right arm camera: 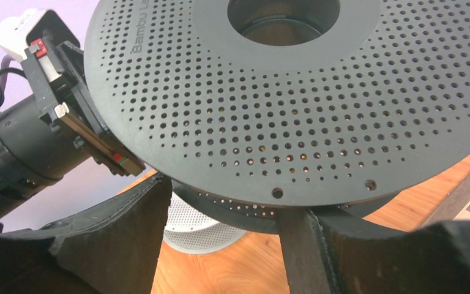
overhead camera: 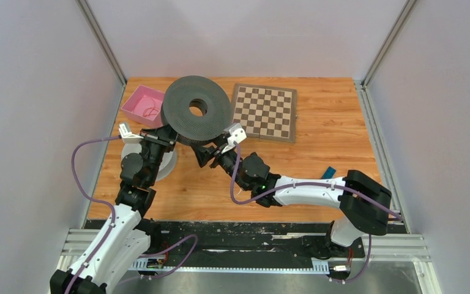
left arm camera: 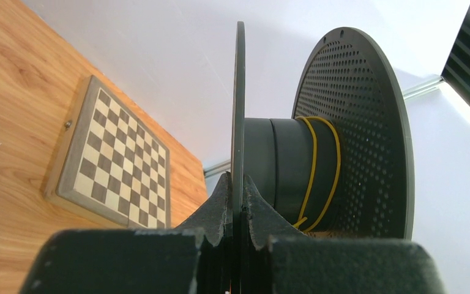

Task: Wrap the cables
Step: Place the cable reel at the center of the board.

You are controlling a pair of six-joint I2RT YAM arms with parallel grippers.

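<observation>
My left gripper is clamped on the thin near flange of the black spool, holding it above the surface. Only this wrist view shows the yellow cable, wound around the hub. My right gripper stands spread wide under the spool's perforated rim and grips nothing; I cannot tell whether it touches the rim. Only the top view shows the orange-red cable, lying loose in the pink bin at the far left.
</observation>
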